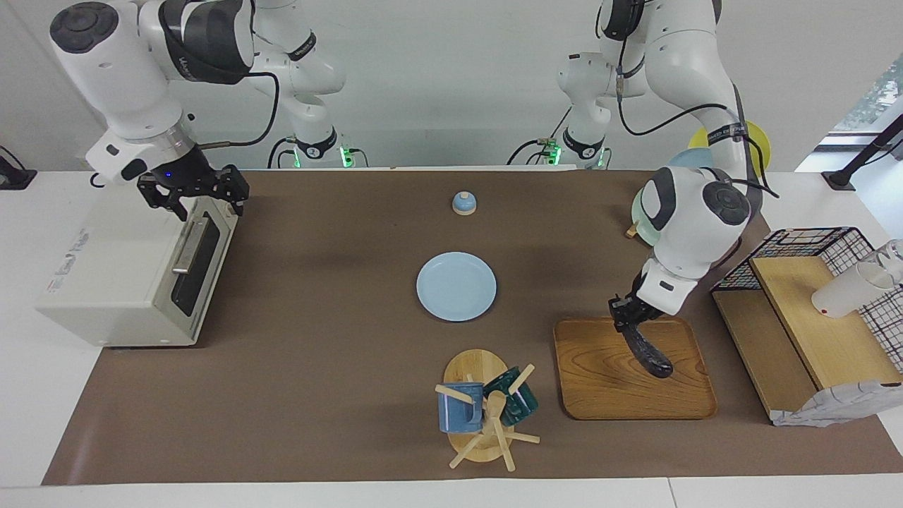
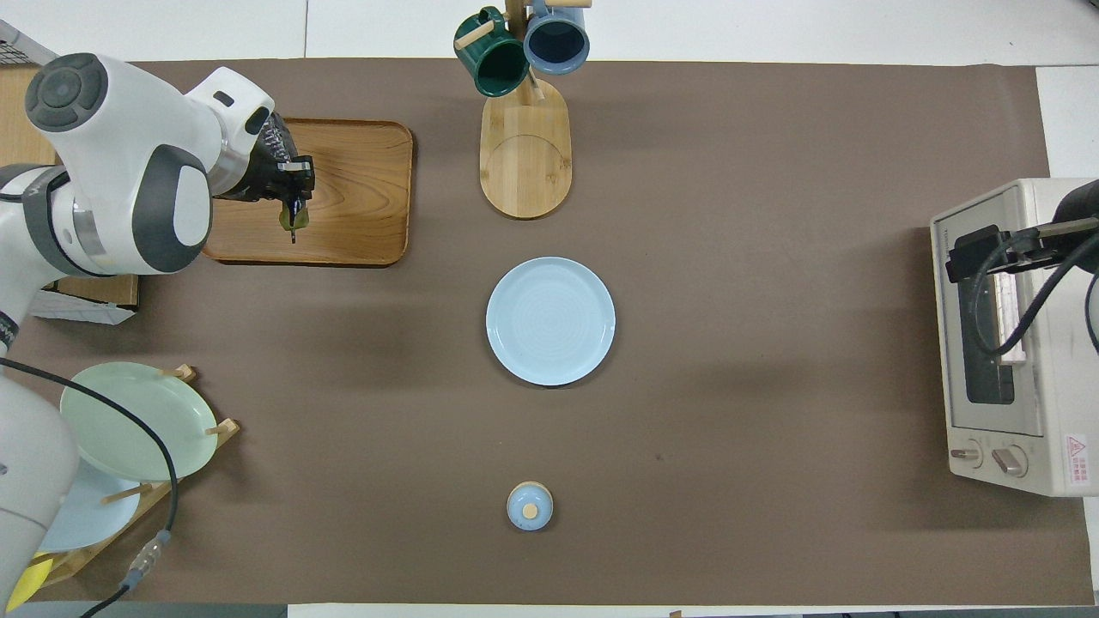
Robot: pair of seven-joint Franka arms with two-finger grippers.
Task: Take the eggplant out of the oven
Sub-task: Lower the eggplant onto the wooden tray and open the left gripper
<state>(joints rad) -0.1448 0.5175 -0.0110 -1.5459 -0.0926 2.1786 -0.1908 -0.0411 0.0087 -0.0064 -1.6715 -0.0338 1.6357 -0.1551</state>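
The eggplant, dark and slender, hangs tilted from my left gripper, which is shut on its stem end. It hovers over the wooden tray. In the overhead view the left gripper covers most of it, and only the eggplant's greenish stem tip and part of its dark body poke out. The cream-white oven stands at the right arm's end of the table with its dark glass door shut. My right gripper is open just above the oven's top front edge, near the door handle.
A light blue plate lies mid-table, with a small blue lid nearer the robots. A mug tree stands at the table's farther edge. A plate rack and a wire-and-wood shelf flank the tray.
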